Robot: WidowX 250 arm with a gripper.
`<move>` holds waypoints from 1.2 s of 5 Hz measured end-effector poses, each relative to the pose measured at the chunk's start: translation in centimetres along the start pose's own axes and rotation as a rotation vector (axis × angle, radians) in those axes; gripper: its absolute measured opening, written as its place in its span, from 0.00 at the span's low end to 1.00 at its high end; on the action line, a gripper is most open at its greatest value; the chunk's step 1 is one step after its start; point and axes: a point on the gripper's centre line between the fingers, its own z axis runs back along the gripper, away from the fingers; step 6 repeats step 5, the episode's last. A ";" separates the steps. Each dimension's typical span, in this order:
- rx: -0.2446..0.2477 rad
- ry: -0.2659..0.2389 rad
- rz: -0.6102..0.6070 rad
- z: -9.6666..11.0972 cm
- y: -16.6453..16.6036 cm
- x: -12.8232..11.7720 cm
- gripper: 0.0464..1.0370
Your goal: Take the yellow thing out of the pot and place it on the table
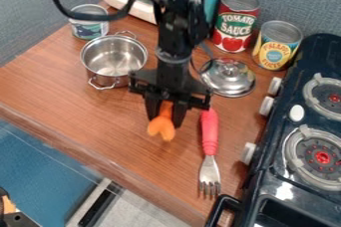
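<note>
My gripper (165,116) hangs over the middle of the wooden table (73,106), to the right of and nearer the camera than the pot. Its fingers are closed on an orange thing (162,128) with a forked lower end, whose upper part is hidden between them. Whether the orange thing touches the table I cannot tell. The silver pot (114,57) stands upright and uncovered at the left, and its inside looks empty.
A fork with a red handle (210,131) lies just right of the gripper. The silver lid (228,76) lies behind it. Three cans (237,21) stand towards the back. The dark stove (293,146) borders the right side, and the table's front edge (100,164) runs diagonally.
</note>
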 end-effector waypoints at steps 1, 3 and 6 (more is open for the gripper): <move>0.004 0.035 -0.005 -1.3 0.0 -0.3 0.43; 0.002 0.064 -0.013 -1.3 -0.1 -0.7 0.97; -0.015 -0.048 0.010 3.4 -0.1 1.0 0.96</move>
